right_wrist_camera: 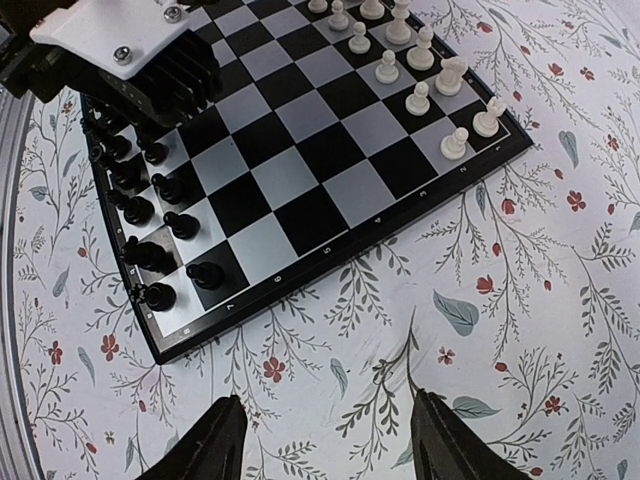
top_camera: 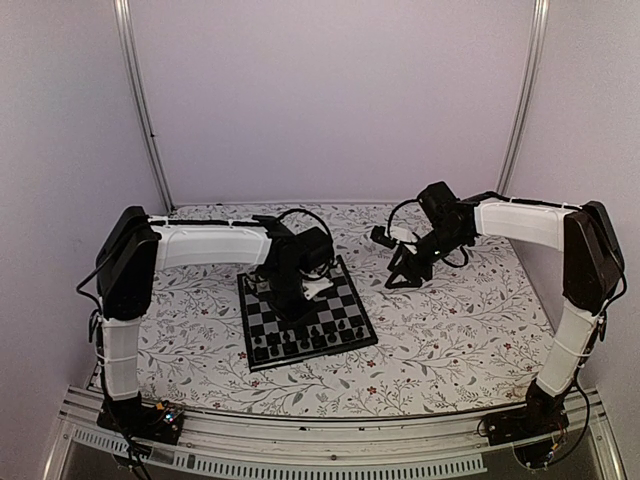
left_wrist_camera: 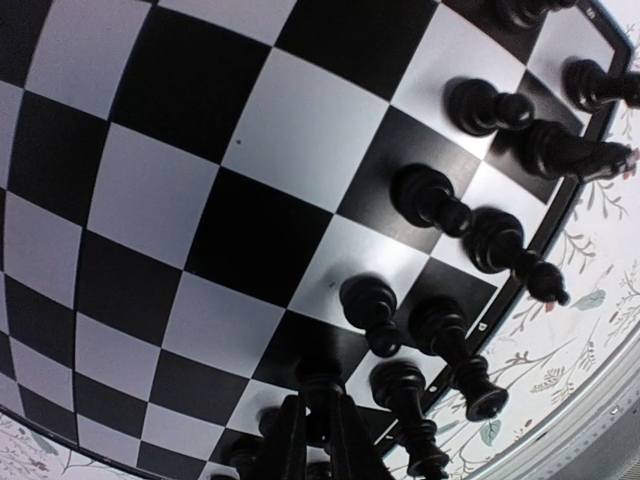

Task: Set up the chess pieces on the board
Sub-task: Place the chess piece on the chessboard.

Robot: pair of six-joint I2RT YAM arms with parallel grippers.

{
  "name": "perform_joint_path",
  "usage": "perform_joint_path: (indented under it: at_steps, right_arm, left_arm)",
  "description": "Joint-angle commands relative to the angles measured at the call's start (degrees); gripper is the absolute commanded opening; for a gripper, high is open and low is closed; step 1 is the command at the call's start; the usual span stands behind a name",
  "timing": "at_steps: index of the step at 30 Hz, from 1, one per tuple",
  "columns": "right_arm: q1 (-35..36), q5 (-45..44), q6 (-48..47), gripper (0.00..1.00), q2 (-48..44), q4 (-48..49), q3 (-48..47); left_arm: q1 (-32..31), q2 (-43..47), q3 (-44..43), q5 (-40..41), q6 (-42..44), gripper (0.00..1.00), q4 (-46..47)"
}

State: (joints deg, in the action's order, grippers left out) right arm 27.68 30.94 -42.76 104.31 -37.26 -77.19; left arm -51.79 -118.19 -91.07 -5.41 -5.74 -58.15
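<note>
The board lies left of the table's middle. Black chess pieces line its near rows and white chess pieces its far rows. My left gripper hangs low over the black side. In the left wrist view the left gripper is shut on a black chess piece whose base rests on a square, among other black pieces. My right gripper hovers right of the board over the floral tabletop. In the right wrist view the right gripper is open with nothing between its fingers.
The floral tabletop surrounds the board. In the right wrist view the left arm's white wrist covers the board's black corner. Purple walls and metal posts enclose the back and sides.
</note>
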Motion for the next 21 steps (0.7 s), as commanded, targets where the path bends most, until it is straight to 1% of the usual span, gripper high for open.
perform_joint_path:
  at_steps: [1, 14, 21]
  right_arm:
    - [-0.1, 0.3, -0.6, 0.59, -0.7, 0.2, 0.4]
    - [-0.2, 0.7, -0.7, 0.59, -0.5, -0.1, 0.4]
    - [-0.2, 1.0, -0.7, 0.59, -0.5, -0.2, 0.3]
  left_arm:
    - [-1.1, -0.8, 0.5, -0.7, -0.4, 0.11, 0.3]
    - [-1.0, -1.1, -0.2, 0.7, -0.5, 0.12, 0.9]
    - [-1.0, -1.6, -0.4, 0.8, -0.8, 0.17, 0.9]
